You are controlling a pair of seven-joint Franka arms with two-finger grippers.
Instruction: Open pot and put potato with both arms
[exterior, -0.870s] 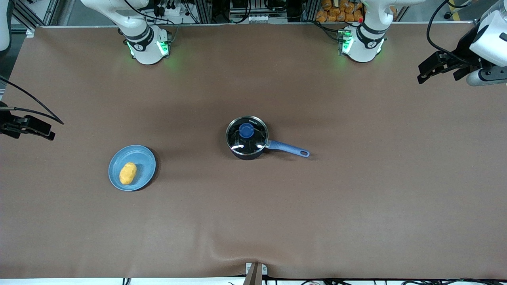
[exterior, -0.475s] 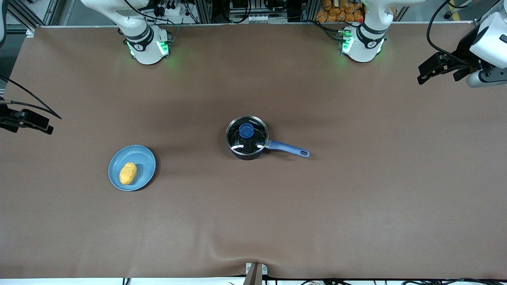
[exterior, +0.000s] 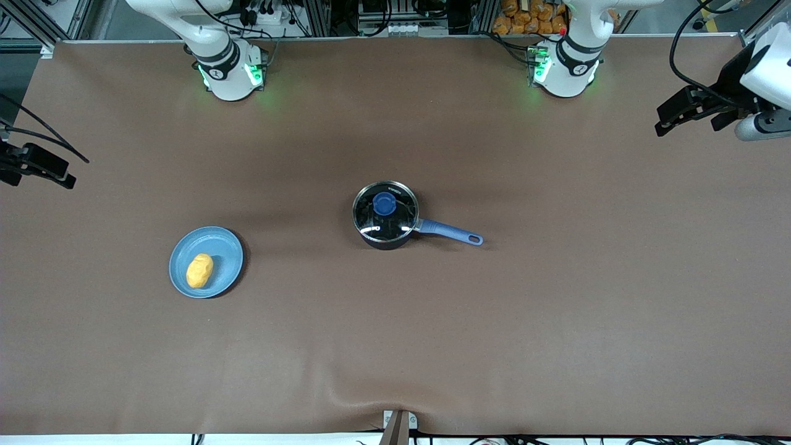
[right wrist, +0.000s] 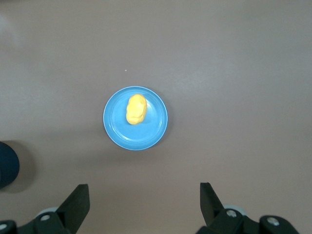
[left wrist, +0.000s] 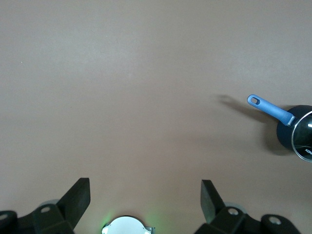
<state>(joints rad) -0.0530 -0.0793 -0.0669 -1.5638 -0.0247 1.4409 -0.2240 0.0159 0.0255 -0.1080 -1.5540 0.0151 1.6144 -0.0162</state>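
The black pot (exterior: pixel 384 222) stands mid-table with its glass lid (exterior: pixel 395 219) on; the lid has a blue knob (exterior: pixel 384 203), and the pot's blue handle (exterior: pixel 451 233) points toward the left arm's end. The yellow potato (exterior: pixel 199 270) lies on a light-blue plate (exterior: pixel 225 253) toward the right arm's end. My left gripper (exterior: pixel 686 117) hangs open and empty over the table's left-arm end; its wrist view shows the pot (left wrist: pixel 287 134) far off. My right gripper (exterior: pixel 37 168) hangs open and empty over the right-arm end; its wrist view shows the potato (right wrist: pixel 136 109) on the plate (right wrist: pixel 153 127).
Brown cloth covers the whole table (exterior: pixel 556 309). The arm bases (exterior: pixel 232 74) stand along the edge farthest from the front camera. A small metal bracket (exterior: pixel 398 423) sits at the nearest edge. A dark edge of the pot (right wrist: pixel 7 165) shows in the right wrist view.
My right gripper has moved toward the robots' bases side, at its end of the table. My left gripper has barely moved. Pot, plate and potato have not moved.
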